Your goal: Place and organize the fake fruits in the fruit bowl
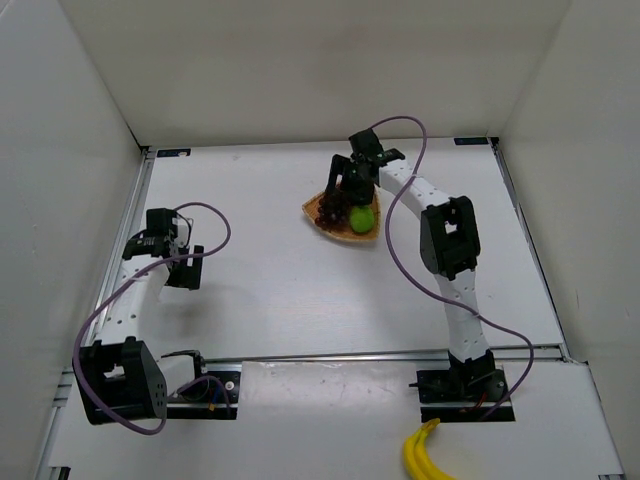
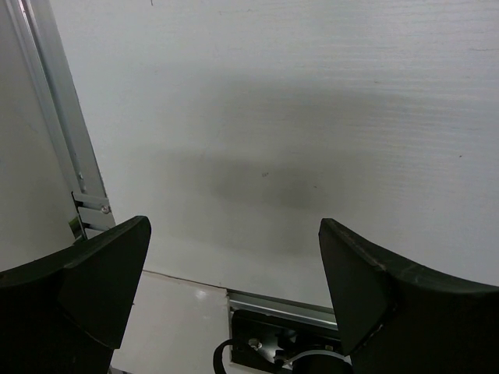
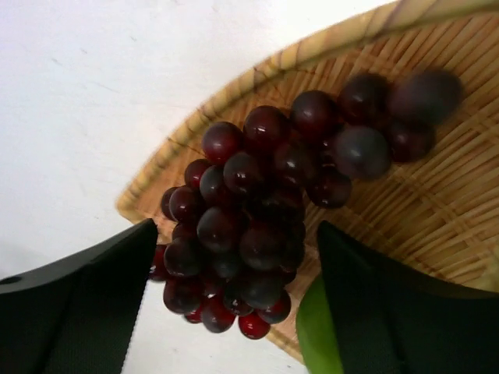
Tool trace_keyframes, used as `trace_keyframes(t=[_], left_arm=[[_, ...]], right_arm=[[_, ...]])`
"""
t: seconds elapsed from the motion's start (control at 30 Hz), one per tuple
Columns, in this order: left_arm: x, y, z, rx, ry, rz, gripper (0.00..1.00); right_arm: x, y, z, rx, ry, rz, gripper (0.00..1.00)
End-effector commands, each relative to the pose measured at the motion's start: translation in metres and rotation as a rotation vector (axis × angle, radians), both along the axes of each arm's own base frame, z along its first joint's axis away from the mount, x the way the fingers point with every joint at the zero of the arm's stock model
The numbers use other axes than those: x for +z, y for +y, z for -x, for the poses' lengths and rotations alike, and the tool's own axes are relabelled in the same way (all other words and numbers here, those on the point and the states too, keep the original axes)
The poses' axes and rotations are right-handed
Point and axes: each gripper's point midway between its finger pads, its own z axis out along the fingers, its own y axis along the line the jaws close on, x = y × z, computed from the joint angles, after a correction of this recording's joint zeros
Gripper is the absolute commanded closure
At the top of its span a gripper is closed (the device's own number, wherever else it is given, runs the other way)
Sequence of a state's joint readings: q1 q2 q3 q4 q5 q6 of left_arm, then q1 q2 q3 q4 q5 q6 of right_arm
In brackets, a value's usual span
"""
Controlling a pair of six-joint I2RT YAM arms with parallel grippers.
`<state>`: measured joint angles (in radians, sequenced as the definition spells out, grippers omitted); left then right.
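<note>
While the right gripper (image 3: 238, 234) hangs over the wicker basket (image 3: 437, 195) with its jaws spread and gripping nothing, the grapes (image 3: 249, 210) lie between them in the basket, one end overhanging its rim. The green fruit (image 1: 360, 218) sits in the basket just beside the bunch. The left gripper (image 2: 234, 234) stands wide open above the table (image 2: 312, 117), whose corner tags (image 1: 172, 152) are too small to read.

No text, label, brand, number or sign is legible in any view.
</note>
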<state>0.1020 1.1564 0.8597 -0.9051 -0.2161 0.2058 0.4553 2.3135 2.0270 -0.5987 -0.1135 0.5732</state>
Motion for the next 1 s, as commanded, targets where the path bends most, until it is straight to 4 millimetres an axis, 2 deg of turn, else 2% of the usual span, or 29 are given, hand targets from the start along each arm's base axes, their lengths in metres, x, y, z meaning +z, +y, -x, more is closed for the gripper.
trace_keyframes(t=[0.0,0.07,0.1,0.13,0.17,0.27,0.3,0.33,0.37,0.43,0.53,0.57,0.6,0.63,0.67,0.7,0.73,0.8,0.83,0.9,0.97], left_arm=[[0.013,-0.003,-0.013,0.005,-0.065,0.023,0.0],[0.013,-0.003,-0.013,0.005,-0.065,0.023,0.0],[0.019,-0.002,-0.016,0.005,-0.084,0.021,0.0],[0.019,-0.002,-0.016,0.005,-0.084,0.021,0.0],[0.025,-0.002,-0.018,0.004,-0.109,0.018,0.0],[0.03,-0.004,-0.018,-0.001,-0.133,0.027,0.0],[0.033,-0.004,-0.02,-0.002,-0.142,0.026,0.0],[0.033,-0.004,-0.02,-0.002,-0.142,0.026,0.0],[0.033,-0.004,-0.02,-0.002,-0.142,0.026,0.0],[0.034,-0.004,-0.018,-0.002,-0.142,0.026,0.0],[0.04,-0.005,-0.017,0.006,-0.171,0.027,0.0],[0.042,-0.005,-0.017,0.006,-0.181,0.026,0.0],[0.045,-0.005,-0.017,0.005,-0.19,0.025,0.0],[0.049,-0.003,-0.016,0.011,-0.206,0.013,0.0],[0.047,-0.002,-0.013,0.024,-0.206,0.008,0.0],[0.051,0.0,-0.012,0.028,-0.223,-0.002,0.0],[0.049,0.001,-0.008,0.034,-0.22,-0.011,0.0],[0.055,0.007,-0.007,0.078,-0.267,-0.037,0.0],[0.058,0.014,-0.007,0.11,-0.295,-0.072,0.0],[0.058,0.025,-0.002,0.162,-0.323,-0.121,0.0],[0.063,0.031,0.001,0.192,-0.366,-0.15,0.0]], right_arm=[[0.038,-0.01,0.005,-0.024,-0.036,-0.038,0.05],[0.052,-0.011,0.007,-0.023,-0.058,-0.049,0.01],[0.075,-0.013,0.007,-0.029,-0.1,-0.061,0.01],[0.087,-0.014,0.007,-0.036,-0.125,-0.065,0.01],[0.113,-0.022,0.006,-0.041,-0.18,-0.072,0.01],[0.158,-0.033,0.007,-0.046,-0.293,-0.059,0.01],[0.183,-0.036,0.013,-0.04,-0.342,-0.074,0.01],[0.195,-0.038,0.016,-0.034,-0.367,-0.078,0.01],[0.212,-0.049,0.024,-0.039,-0.394,-0.079,0.01],[0.221,-0.065,0.032,-0.062,-0.398,-0.075,0.01],[0.208,-0.11,0.056,-0.117,-0.336,-0.059,0.01],[0.214,-0.123,0.07,-0.118,-0.348,-0.065,0.01],[0.179,-0.132,0.087,-0.115,-0.258,-0.058,0.01],[0.169,-0.155,0.093,-0.153,-0.235,-0.046,0.01],[0.171,-0.167,0.108,-0.171,-0.24,-0.057,0.01],[0.136,-0.179,0.127,-0.192,-0.153,-0.046,0.01],[0.138,-0.199,0.138,-0.237,-0.159,-0.065,0.01],[0.119,-0.23,0.154,-0.306,-0.133,-0.039,0.01],[0.1,-0.239,0.175,-0.337,-0.08,-0.03,0.01],[0.086,-0.268,0.19,-0.417,-0.054,0.0,0.01],[0.064,-0.281,0.209,-0.464,0.011,0.01,0.01]])
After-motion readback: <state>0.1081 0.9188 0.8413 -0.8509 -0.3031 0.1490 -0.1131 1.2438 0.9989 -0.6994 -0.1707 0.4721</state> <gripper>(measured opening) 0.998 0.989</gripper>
